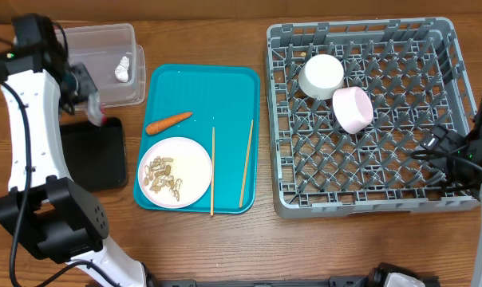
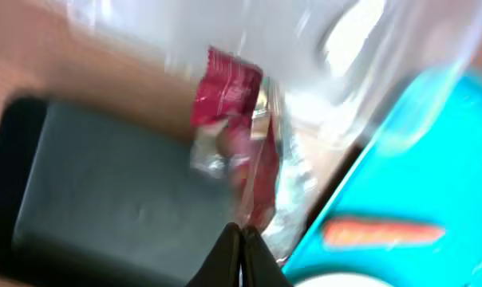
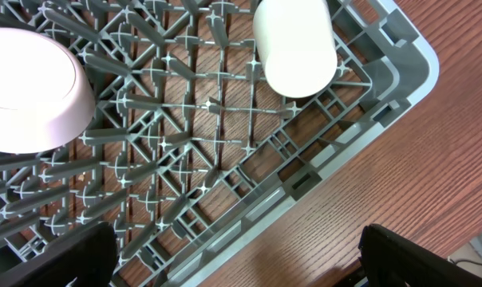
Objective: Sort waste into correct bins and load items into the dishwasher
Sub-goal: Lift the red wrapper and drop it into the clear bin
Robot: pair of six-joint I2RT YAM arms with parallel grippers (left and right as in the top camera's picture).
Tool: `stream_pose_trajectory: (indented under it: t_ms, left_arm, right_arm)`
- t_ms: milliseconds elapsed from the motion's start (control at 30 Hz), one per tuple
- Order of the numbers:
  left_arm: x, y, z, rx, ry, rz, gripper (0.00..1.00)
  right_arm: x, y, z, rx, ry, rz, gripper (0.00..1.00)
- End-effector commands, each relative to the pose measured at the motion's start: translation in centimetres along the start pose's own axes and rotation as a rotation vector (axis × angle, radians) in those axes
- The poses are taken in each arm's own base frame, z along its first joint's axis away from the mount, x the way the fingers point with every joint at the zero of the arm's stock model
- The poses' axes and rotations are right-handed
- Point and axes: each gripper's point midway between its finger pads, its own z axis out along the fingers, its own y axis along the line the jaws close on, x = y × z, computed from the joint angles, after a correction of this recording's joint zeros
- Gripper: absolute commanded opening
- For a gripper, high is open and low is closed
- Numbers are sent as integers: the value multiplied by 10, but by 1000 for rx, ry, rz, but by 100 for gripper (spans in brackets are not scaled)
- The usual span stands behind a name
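left jaws: shut on the red wrapper [image 2: 225, 92], pinching its lower end; the wrapper is off the tabletop
left arm [image 1: 33, 104]: far-left side, jaws over the gap between the clear tub [image 1: 85, 40] and the black tray [image 1: 93, 159]
red wrapper position: over the far edge of the black tray, just beside the tub; the wrist view is blurred, so I cannot tell whether it touches either
clear tub: far left, with a crumpled white wrapper [image 1: 124, 70] inside at its right end
black tray: on the tabletop near side of the tub, left of the teal tray [image 1: 225, 88]
teal tray contents: carrot [image 1: 169, 122] on the far-left part, plate [image 1: 195, 163] at the near-left corner, two chopsticks [image 1: 212, 171] lying near-to-far on the right half, apart from each other
plate: holds nut shells [image 1: 163, 174], piled on its left half
dish rack [image 1: 401, 183]: right of the teal tray, holding a cup [image 1: 321, 76] and a bowl [image 1: 353, 109], both tipped among the pegs at the far-left part and just beside each other
right jaws: wide apart with nothing between them, over the rack's right edge
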Motion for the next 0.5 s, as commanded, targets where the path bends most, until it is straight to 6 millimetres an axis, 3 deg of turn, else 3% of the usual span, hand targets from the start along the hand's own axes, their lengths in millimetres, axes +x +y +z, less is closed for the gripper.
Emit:
stream_pose_trajectory:
  t_ms: [0,133,300,467]
  left_arm:
    - [-29,-27,-13,115,-116,8,4]
    - [-68,-45,-15,159,-276,20,4]
    - [-81,-54,3,171,-313,25,6]
    - [-76,-59,30,166,-269,33,61]
  right_arm:
    - [-5,0,-8,-11,-30,9,100]
    - [-5,0,-8,-11,-30,9,100]
    - [-5,0,-8,-11,-30,9,100]
    - [-5,0,-8,-11,-30,9,100]
